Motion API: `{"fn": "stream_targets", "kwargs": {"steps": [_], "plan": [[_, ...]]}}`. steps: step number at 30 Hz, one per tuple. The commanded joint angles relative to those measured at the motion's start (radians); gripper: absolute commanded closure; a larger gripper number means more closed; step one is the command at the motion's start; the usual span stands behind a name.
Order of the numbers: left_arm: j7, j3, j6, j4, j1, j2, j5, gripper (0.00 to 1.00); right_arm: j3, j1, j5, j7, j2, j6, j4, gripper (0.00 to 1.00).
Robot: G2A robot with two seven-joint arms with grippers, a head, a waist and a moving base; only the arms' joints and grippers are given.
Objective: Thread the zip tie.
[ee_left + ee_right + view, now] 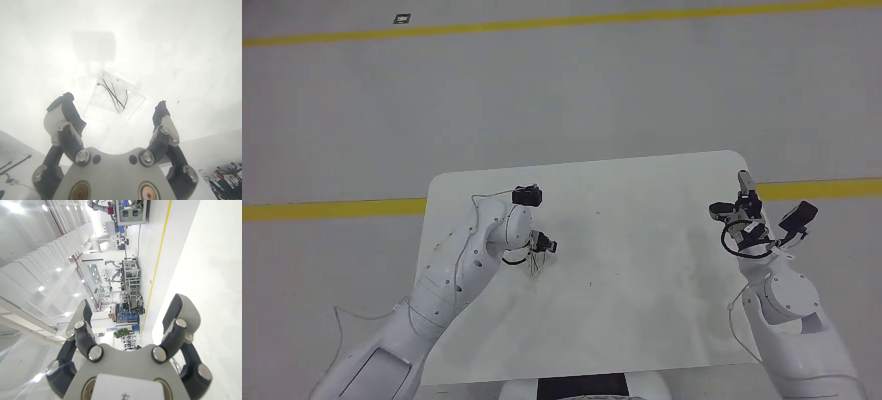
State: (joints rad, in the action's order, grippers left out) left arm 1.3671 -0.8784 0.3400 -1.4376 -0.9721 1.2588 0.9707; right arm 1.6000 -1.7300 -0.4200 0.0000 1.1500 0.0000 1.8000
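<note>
In the top view, the left arm (477, 255) hangs over the left part of the white table (642, 300), its jaws just above a small bunch of black zip ties (532, 264). The right arm (782, 290) is at the table's right edge, well apart. In the left wrist view, the left jaws stand wide with nothing between them. Beyond them the zip ties, thin and slightly curved with small square heads, lie crossed on a clear square tray (98, 111). In the right wrist view, the right jaws also stand wide and empty, facing the room.
</note>
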Motion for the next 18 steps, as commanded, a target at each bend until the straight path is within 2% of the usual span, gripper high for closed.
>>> {"fn": "stream_targets", "kwargs": {"steps": [1, 4, 9, 15, 16, 18], "plan": [[0.013, -0.017, 0.000, -0.009, -0.007, -0.003, 0.010, 0.00, 0.000, 0.000, 0.000, 0.000, 0.000, 0.000, 0.000, 0.00], [0.023, -0.035, 0.000, -0.025, -0.024, -0.005, 0.026, 0.00, 0.000, 0.000, 0.000, 0.000, 0.000, 0.000, 0.000, 0.00], [0.023, -0.038, 0.000, -0.064, -0.048, -0.009, 0.035, 0.00, 0.000, 0.000, 0.000, 0.000, 0.000, 0.000, 0.000, 0.00], [0.023, -0.020, 0.000, -0.062, -0.045, -0.013, 0.031, 0.00, 0.000, 0.000, 0.000, 0.000, 0.000, 0.000, 0.000, 0.00], [0.023, -0.018, 0.000, -0.063, -0.044, -0.014, 0.029, 0.02, 0.000, 0.000, 0.000, 0.000, 0.000, 0.000, 0.000, 0.00], [0.023, -0.015, 0.000, -0.065, -0.042, -0.016, 0.023, 0.14, 0.000, 0.000, 0.000, 0.000, 0.000, 0.000, 0.000, 0.00]]}}
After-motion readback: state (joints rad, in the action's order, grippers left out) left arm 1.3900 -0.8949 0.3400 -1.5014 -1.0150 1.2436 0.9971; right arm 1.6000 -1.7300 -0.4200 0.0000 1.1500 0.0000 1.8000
